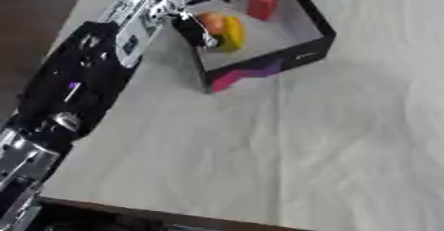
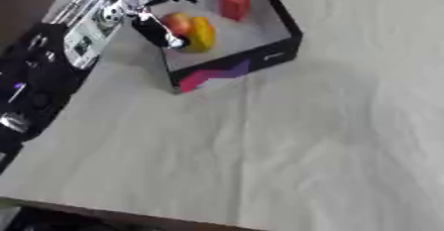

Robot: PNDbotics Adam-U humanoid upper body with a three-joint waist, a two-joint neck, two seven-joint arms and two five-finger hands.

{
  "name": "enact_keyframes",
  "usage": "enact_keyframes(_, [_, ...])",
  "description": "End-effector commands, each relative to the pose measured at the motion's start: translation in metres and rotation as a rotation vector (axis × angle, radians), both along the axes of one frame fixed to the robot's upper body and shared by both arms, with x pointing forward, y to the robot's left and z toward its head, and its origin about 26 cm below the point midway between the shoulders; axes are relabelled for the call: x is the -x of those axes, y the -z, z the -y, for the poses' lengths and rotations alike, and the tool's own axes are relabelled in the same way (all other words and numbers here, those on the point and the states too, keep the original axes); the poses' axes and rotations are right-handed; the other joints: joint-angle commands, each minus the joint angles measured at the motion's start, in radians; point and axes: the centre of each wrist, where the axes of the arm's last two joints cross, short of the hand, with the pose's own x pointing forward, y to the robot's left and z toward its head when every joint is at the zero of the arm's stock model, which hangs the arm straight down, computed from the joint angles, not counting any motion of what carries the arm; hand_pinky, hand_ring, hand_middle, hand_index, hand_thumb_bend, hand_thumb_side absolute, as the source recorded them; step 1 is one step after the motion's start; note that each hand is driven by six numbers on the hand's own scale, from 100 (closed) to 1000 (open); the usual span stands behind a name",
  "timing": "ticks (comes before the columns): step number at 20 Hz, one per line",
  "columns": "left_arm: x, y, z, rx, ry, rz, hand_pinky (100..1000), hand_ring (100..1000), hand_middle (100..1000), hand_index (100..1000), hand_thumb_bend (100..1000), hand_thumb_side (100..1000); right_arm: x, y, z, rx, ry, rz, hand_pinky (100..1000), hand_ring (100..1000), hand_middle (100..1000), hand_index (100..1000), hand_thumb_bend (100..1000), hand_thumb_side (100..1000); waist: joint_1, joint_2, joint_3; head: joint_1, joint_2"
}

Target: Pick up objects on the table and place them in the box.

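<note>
From the left eye view, the robot's left arm (image 1: 78,81) runs up the left side of the table (image 1: 286,141), black with silver joints, its lower part cut off at the bottom corner. The left hand (image 1: 187,12) hangs over the near-left wall of the box (image 1: 299,56), a black open-topped box with a pink and purple mark on its front. Its dark fingers (image 1: 204,34) point down into the box right by an orange-red round thing (image 1: 211,22) and a yellow curved thing (image 1: 232,32); I cannot tell whether the fingers touch them, nor whether they are apart or curled, since it all blurs together there. A red block (image 1: 263,0) stands upright toward the far wall, apart from the other 2.

From the right eye view, the same 3 things lie inside the box, and the fingertips (image 2: 173,41) sit at the yellow thing's left edge, half hiding the orange-red one. The box's far corner is cut off at the top. The right hand shows in neither view.
</note>
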Motion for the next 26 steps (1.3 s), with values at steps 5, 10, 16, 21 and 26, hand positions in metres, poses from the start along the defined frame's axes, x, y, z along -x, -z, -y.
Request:
enact_keyframes(5, [0.037,-0.082,-0.011,0.285,0.035,0.245,797,784,790,846,450,377,0.002,-0.012,0.001,0.04,-0.005,0.018,948,825,776,873,100,509,0.007,-0.016,0.006,-0.002,0.0])
enact_keyframes(10, [0.105,-0.145,-0.049,0.688,0.192,0.385,788,768,781,824,301,330,0.004,-0.01,0.004,0.044,0.007,0.018,947,826,776,873,100,501,0.01,-0.024,0.018,-0.018,0.007])
enact_keyframes(16, [0.156,-0.139,-0.117,1.094,0.247,0.425,782,771,798,817,264,408,0.007,-0.008,0.005,0.037,0.021,0.028,946,828,778,873,100,489,0.001,-0.034,0.03,-0.048,0.011])
enact_keyframes(21, [0.167,-0.099,-0.159,1.331,0.157,0.376,782,767,799,808,259,513,0.006,-0.007,0.004,0.012,0.032,0.048,947,835,785,879,100,516,-0.019,-0.036,0.036,-0.065,0.009])
enact_keyframes(26, [0.161,-0.061,-0.189,1.477,0.05,0.291,791,769,807,812,315,557,0.003,-0.004,0.0,-0.021,0.023,0.052,955,847,797,891,100,520,-0.038,-0.034,0.038,-0.071,0.002])
